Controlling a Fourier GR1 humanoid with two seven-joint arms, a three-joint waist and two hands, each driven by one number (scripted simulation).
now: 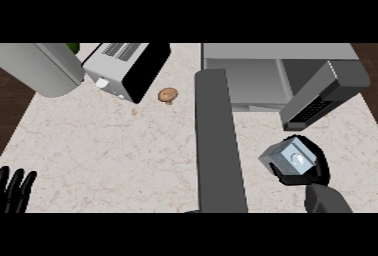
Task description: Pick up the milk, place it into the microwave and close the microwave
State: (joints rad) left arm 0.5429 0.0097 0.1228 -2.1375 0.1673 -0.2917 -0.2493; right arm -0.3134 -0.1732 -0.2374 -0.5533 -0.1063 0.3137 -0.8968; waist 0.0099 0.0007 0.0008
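Note:
The milk [288, 159] is a small grey-white carton with a round cap, held just above the counter at the right. My right hand [308, 170] is shut round it, black fingers wrapping its far and near sides. The microwave [251, 75] stands at the back right with its cavity open. Its grey door [220, 145] swings out toward me as a long slab through the middle of the view, left of the carton. The keypad panel [314, 107] sits just beyond the carton. My left hand [16, 189] rests open at the lower left edge, fingers up.
A toaster [122, 67] with a black side stands at the back left. Beside it is a large grey cylinder [44, 67]. A small brown mushroom-like item [168, 95] lies on the pale marble counter [111, 150] between the toaster and the microwave door.

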